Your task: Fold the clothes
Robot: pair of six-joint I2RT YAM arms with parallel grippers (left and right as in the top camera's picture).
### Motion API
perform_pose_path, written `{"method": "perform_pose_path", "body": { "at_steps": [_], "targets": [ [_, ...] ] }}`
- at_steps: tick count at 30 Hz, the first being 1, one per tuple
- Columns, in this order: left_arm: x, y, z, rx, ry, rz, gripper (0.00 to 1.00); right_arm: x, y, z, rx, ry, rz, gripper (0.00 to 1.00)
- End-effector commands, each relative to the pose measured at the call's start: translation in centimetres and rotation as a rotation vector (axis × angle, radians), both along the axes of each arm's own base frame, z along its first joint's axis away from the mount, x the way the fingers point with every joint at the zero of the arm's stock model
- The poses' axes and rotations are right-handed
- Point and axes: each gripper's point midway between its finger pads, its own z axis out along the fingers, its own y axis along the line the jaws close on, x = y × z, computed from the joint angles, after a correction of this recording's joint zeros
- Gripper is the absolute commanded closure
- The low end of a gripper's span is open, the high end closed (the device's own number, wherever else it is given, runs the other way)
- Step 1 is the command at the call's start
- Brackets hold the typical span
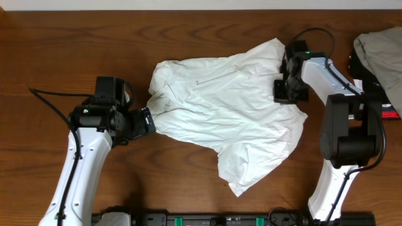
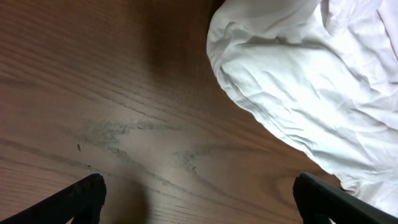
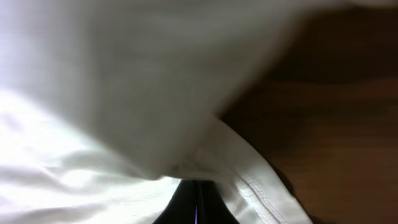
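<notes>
Here, thin wrinkly white T-shirt (image 1: 232, 119), grainy wooden table (image 1: 75, 37)

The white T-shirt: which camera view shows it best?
The overhead view: it shows the whole white T-shirt, crumpled on the table. The left wrist view shows only one wrinkled edge. The right wrist view shows blurred cloth and a hem, very close, at the closed right gripper.

Cut off at overhead right edge: heap of garments (image 1: 379, 45). Blurred in right wrist view: T-shirt (image 3: 118, 93), hiding the tips of the right gripper (image 3: 196, 208). Cropped at bottom edge of left wrist view: fingers (image 2: 84, 199) of the left gripper (image 2: 199, 202).
</notes>
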Motion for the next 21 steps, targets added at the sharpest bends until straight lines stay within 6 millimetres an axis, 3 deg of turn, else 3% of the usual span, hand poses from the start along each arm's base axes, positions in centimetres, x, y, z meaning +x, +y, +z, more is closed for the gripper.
{"method": "perform_pose_path", "body": {
  "at_steps": [1, 15, 21],
  "targets": [
    [-0.1, -0.3, -0.2, -0.005, 0.007, -0.023, 0.02, -0.3, -4.2, -0.5, -0.128, 0.012, -0.104, 0.99],
    [-0.1, -0.3, -0.2, -0.007, 0.007, -0.024, 0.02, -1.0, -11.1, -0.2, -0.185, 0.013, -0.329, 0.99],
    [0.3, -3.3, 0.5, -0.146, -0.041, -0.199, 0.02, -0.4, -9.8, 1.6, -0.065, 0.027, -0.324, 0.99]
  ]
}}
